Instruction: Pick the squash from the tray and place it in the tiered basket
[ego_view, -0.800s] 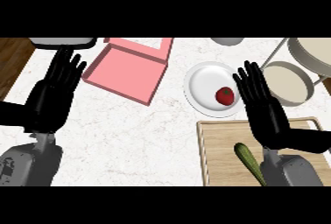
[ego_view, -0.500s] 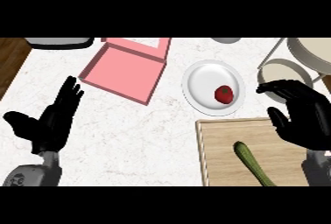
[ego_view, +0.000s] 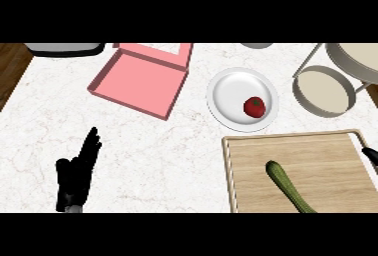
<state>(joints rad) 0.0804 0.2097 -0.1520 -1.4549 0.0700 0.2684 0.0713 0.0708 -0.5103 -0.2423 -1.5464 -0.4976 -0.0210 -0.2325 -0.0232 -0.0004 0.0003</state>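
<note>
Open marble counter (ego_view: 148, 150) fills the centre and left of the frame; passage there is unobstructed. The wooden tray (ego_view: 325, 150) occupies the lower right, its raised rim bordering the squash (ego_view: 288, 187). Directly above it, the white plate (ego_view: 221, 97) carrying a red fruit (ego_view: 254, 107) stands between tray and upper counter. The tiered basket (ego_view: 325, 92) sits upper right; a pink box (ego_view: 140, 82) blocks upper centre-left.

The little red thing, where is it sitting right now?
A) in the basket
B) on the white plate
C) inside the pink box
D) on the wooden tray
B: the little red thing lies on the white plate, above the wooden tray that holds only the long green squash.
</note>
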